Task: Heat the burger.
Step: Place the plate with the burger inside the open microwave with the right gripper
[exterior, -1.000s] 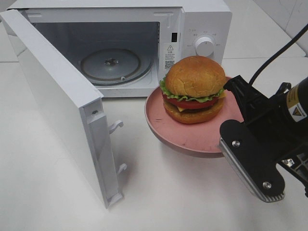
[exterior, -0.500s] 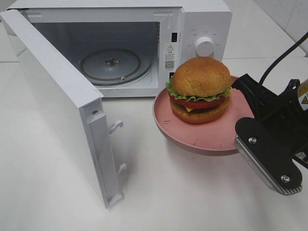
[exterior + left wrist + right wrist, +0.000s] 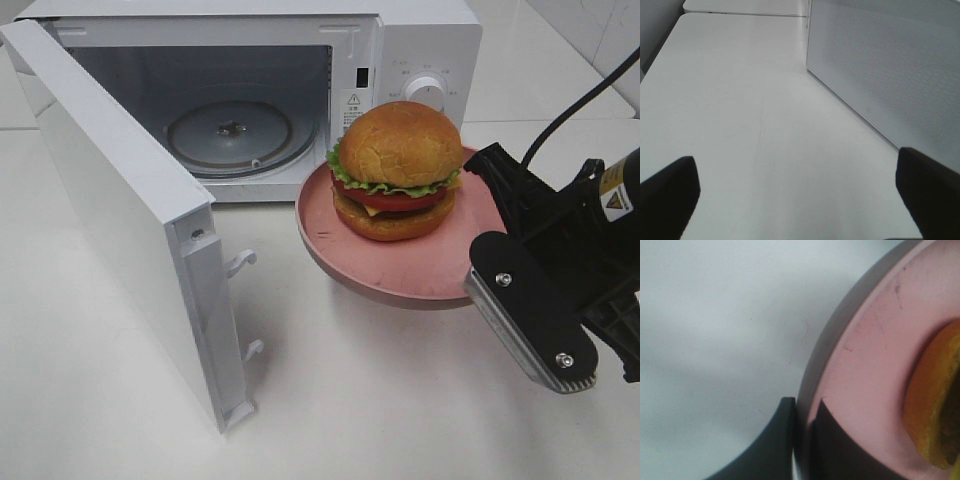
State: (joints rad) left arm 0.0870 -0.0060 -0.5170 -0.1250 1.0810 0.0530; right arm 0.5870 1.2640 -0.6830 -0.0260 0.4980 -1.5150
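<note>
While the right gripper [image 3: 802,432] stands clamped on the near-right rim of the pink plate [image 3: 400,275], the burger [image 3: 392,170] sits on that plate. The microwave [image 3: 425,40] cavity lies far-left of it. The left gripper [image 3: 797,187], spread wide and empty, waits left of the door [image 3: 120,200].

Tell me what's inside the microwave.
Only the glass turntable shows inside the microwave, with nothing on it. The open door covers the cavity's lower left corner. The burger sits outside on the pink plate.
</note>
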